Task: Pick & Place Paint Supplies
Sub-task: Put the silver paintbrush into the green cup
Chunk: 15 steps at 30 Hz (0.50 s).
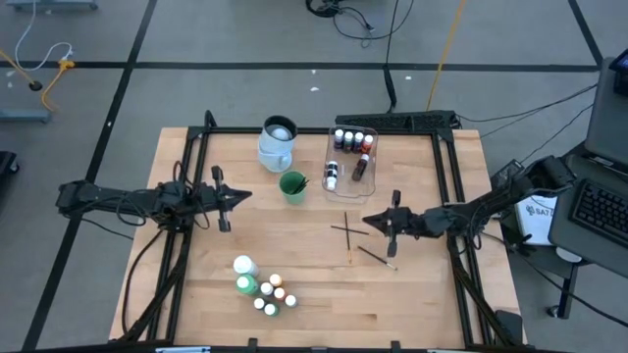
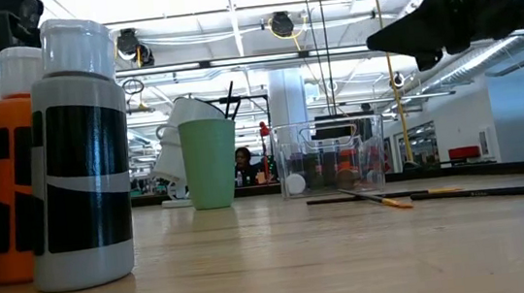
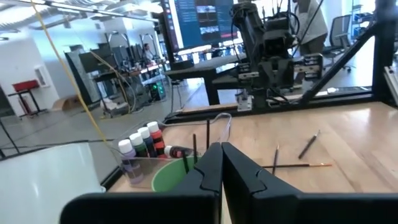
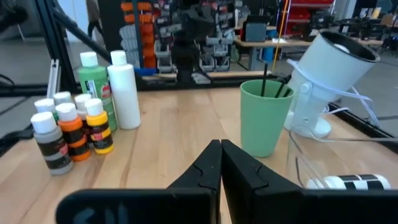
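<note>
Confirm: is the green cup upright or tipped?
Upright. The green cup stands on its base with its mouth up, brush handles poking out.

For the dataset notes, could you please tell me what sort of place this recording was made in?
Most likely a robotics lab or open workshop: a wooden table in a black frame on a taped concrete floor, cables trailing across it, and workbenches with a large monitor behind.

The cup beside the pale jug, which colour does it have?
The cup is green, seen best in the right wrist view.
</note>
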{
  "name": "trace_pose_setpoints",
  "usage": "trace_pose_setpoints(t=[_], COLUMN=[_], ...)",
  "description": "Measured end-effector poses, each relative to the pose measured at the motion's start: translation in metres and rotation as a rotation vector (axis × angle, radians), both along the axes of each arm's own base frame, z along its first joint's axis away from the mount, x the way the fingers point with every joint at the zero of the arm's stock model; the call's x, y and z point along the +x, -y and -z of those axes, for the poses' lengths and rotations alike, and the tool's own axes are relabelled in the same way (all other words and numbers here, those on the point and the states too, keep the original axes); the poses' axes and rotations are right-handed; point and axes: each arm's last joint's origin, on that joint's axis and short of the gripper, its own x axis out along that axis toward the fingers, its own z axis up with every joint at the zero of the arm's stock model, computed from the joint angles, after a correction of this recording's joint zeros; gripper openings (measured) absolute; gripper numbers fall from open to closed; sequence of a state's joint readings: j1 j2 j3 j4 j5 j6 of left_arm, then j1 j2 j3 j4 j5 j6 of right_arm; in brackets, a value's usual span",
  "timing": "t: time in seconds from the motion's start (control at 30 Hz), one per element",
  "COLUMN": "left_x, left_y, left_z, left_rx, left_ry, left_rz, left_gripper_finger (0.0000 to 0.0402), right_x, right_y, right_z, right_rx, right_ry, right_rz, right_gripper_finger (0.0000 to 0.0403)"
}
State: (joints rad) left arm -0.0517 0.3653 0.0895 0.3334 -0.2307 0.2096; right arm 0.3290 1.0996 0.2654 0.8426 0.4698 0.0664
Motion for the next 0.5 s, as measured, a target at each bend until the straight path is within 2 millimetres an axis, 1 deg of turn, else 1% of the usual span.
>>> trace_pose_setpoints(t=[0.17, 0.3, 0.4, 0.5], left_x=[-0.001, -0.004, -0.005, -0.005], left_y=[-0.001, -0.002, -0.003, -0.003], left_z=[0.000, -0.002, -0.003, 0.001], left_rx=[-0.008, -0.028, -0.051, -0.044], left_ry=[-0.002, -0.087, -0.124, -0.172], left_rz=[-0.033, -0.076, -0.094, -0.096], left_gripper_finger=[0.0004, 0.0003, 0.0006, 0.0007], right_x=[-0.008, -0.011, -0.011, -0.011], right_y=[0.003, 0.004, 0.004, 0.004], right_z=[0.007, 0.012, 0.012, 0.012], right_rx=[0.003, -0.021, -0.019, -0.019], right_ry=[0.027, 0.012, 0.017, 0.017], right_rz=[0.000, -0.001, -0.001, -0.001], right_gripper_finger=[0.0004, 0.0004, 0.0004, 0.0004])
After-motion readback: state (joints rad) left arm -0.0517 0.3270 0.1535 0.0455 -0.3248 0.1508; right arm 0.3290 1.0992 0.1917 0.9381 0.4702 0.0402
